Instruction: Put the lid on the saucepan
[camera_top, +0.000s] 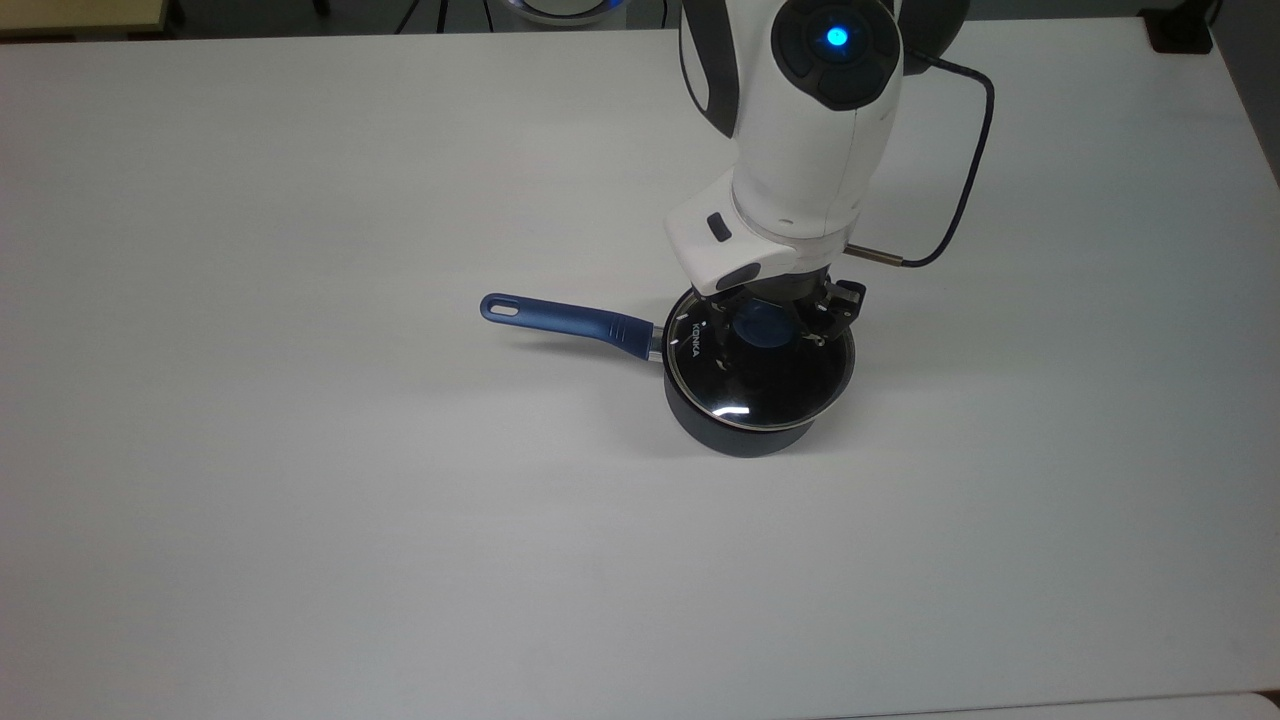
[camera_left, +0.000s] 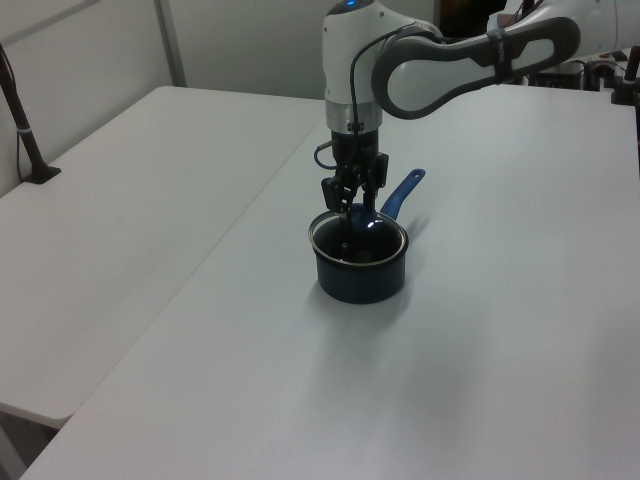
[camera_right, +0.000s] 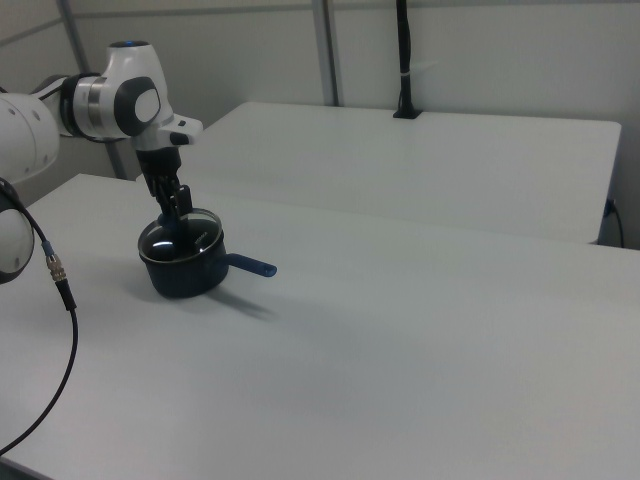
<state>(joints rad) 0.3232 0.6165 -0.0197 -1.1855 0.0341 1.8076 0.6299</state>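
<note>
Lid (camera_top: 757, 370) and saucepan (camera_top: 745, 430) now share almost the same centre, and that alignment is what the coming move turns on: the steel rim of the glass disc traces the pot's mouth nearly all the way round in the top view, with only a thin crescent of the navy wall showing below it at the near side. In the left view the lid (camera_left: 358, 236) lies close to level across the pot's (camera_left: 360, 279) opening, and in the right view it (camera_right: 181, 236) looks flat on top of the pan (camera_right: 182, 272) as well, though whether the rim is fully seated or a hair above the lip I cannot tell. The blue knob (camera_top: 760, 325) sits directly under the tool, so the lid lies straight below the gripper (camera_top: 768, 322), not off to any side. The 2 fingers stand either side of the knob and look closed on it, so I judge the lid to be gripped at the knob. The pan's long blue handle (camera_top: 565, 320) runs out toward the top view's left, with its hanging hole at the far tip, well away from the fingers and from any path straight up. From this, the step in hand looks like the final lowering and letting go; a slight tilt at release could leave the rim riding on the lip. Around the pot the white table (camera_top: 300, 500) is bare, and a black cable (camera_top: 960, 170) loops off the wrist toward the top view's right.
</note>
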